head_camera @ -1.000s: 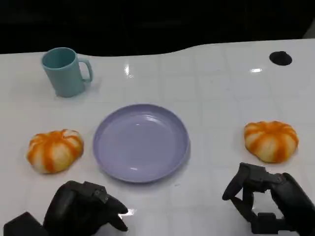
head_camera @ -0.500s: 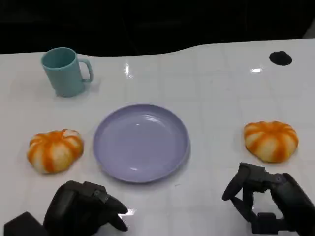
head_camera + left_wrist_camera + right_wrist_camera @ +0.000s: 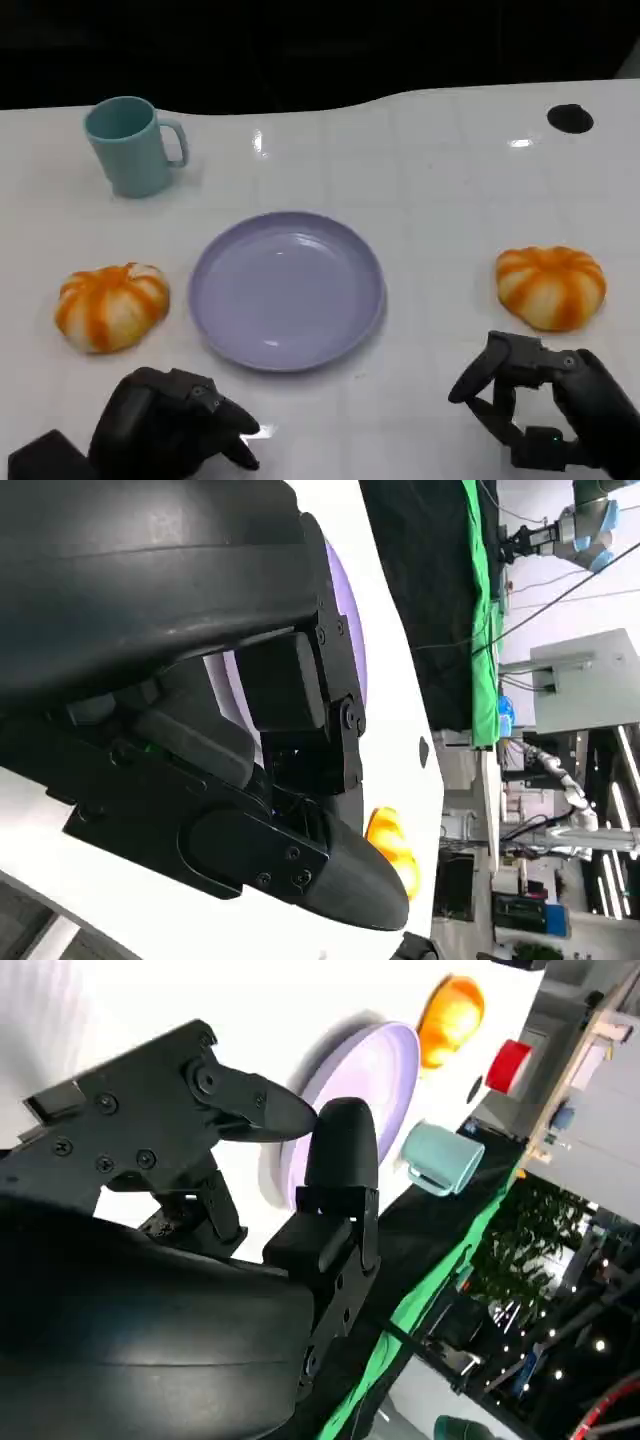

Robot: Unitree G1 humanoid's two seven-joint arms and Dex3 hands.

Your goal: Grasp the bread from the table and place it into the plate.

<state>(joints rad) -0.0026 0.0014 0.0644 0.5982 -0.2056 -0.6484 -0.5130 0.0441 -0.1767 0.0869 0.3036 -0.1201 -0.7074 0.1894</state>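
Both robot hands hover above the counter (image 3: 430, 150), empty: left robot hand (image 3: 175, 425) curled in, right robot hand (image 3: 535, 410) fingers apart near the right bread (image 3: 551, 287); plate (image 3: 287, 290) bare.

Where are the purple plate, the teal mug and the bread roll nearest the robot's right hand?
purple plate (image 3: 205, 300), head view, bare left rim.
teal mug (image 3: 125, 150), head view, outer wall.
right bread roll (image 3: 551, 287), head view, middle of its striped top.

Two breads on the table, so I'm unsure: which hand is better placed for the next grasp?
Probably the right hand: it sits open just below the right bread. The left hand is curled.
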